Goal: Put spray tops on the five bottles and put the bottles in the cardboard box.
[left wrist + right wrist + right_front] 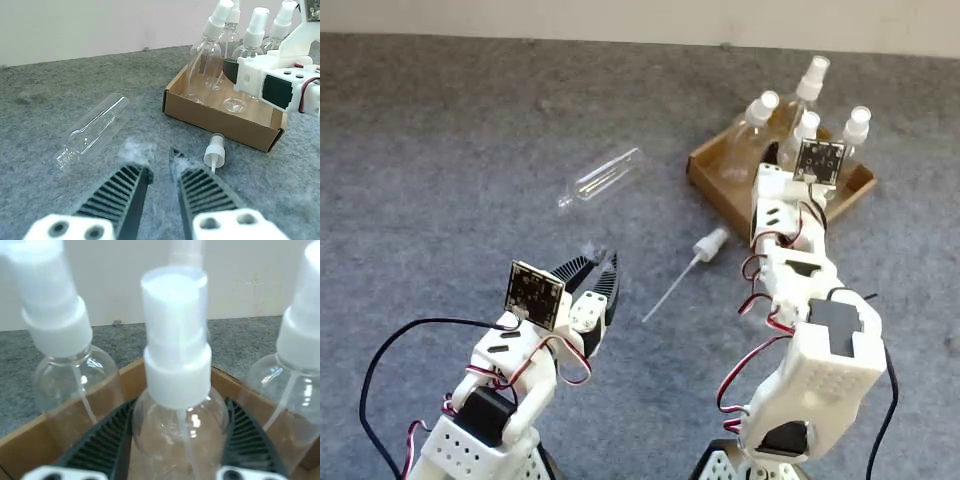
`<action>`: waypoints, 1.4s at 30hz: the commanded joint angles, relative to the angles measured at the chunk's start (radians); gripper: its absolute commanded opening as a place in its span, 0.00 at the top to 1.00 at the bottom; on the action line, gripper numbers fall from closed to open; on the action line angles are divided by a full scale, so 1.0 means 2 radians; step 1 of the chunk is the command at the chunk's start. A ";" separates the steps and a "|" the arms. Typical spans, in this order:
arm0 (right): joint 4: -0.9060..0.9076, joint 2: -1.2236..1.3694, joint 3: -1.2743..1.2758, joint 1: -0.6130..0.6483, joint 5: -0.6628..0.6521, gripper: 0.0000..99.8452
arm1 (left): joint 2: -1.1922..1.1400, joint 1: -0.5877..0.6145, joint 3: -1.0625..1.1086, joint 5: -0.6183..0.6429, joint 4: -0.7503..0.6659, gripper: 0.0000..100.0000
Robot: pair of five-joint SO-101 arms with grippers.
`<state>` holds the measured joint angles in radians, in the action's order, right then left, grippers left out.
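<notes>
Surface: grey felt mat (440,150).
Bare bottle (600,181): lies on its side at eleven o'clock from the spray top (709,245); probably light, slick and prone to rolling, so grip mid-body.
Left gripper (157,161): shut, empty.
Right gripper (177,440): clasps a capped bottle (176,405) in the cardboard box (705,178), at two o'clock.

The high view looks down on the worktop (440,130) from above and behind both arms, taking in the cardboard box (712,188). The left wrist view faces low and forward past the left gripper (159,160) toward that same box. The right wrist view sits close against a bottle (175,435) inside it.
</notes>
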<state>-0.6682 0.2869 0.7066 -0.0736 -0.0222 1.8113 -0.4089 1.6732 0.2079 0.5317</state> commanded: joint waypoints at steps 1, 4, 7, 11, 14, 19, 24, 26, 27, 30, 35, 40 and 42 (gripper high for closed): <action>-0.012 -0.006 -0.023 0.007 0.000 0.80 | -0.001 0.008 0.010 -0.005 0.001 1.00; -0.012 -0.006 -0.022 0.007 0.000 0.80 | -0.001 0.008 0.010 -0.005 0.001 1.00; -0.012 -0.006 -0.022 0.008 0.000 0.80 | -0.001 0.008 0.010 -0.005 0.001 1.00; -0.012 -0.006 -0.012 0.008 0.000 0.80 | -0.001 0.008 0.010 -0.005 0.001 1.00; -0.012 -0.006 -0.012 0.008 0.000 0.80 | -0.001 0.008 0.010 -0.005 0.001 1.00; -0.012 -0.006 -0.012 0.007 0.000 0.80 | -0.001 0.008 0.010 -0.005 0.002 1.00; -0.012 -0.006 -0.012 0.006 0.000 0.79 | -0.001 0.008 0.010 -0.005 0.002 1.00; -0.012 -0.006 -0.012 0.006 0.000 0.75 | -0.001 0.008 0.010 -0.005 0.002 1.00; -0.012 -0.006 -0.011 0.007 0.000 0.74 | -0.001 0.008 0.010 -0.005 0.002 1.00; -0.012 -0.005 -0.011 0.006 0.000 0.72 | -0.001 0.008 0.010 -0.005 0.002 1.00; -0.012 -0.006 -0.011 0.007 0.001 0.72 | -0.001 0.008 0.010 -0.005 0.002 1.00; -0.010 -0.006 -0.011 0.009 0.001 0.72 | -0.001 0.008 0.010 -0.005 0.002 1.00; -0.010 -0.006 -0.011 0.009 0.001 0.72 | -0.001 0.008 0.010 -0.005 0.002 1.00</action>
<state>-0.6682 0.2869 0.7066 -0.0690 -0.0222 1.8113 -0.4089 1.6732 0.2079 0.5317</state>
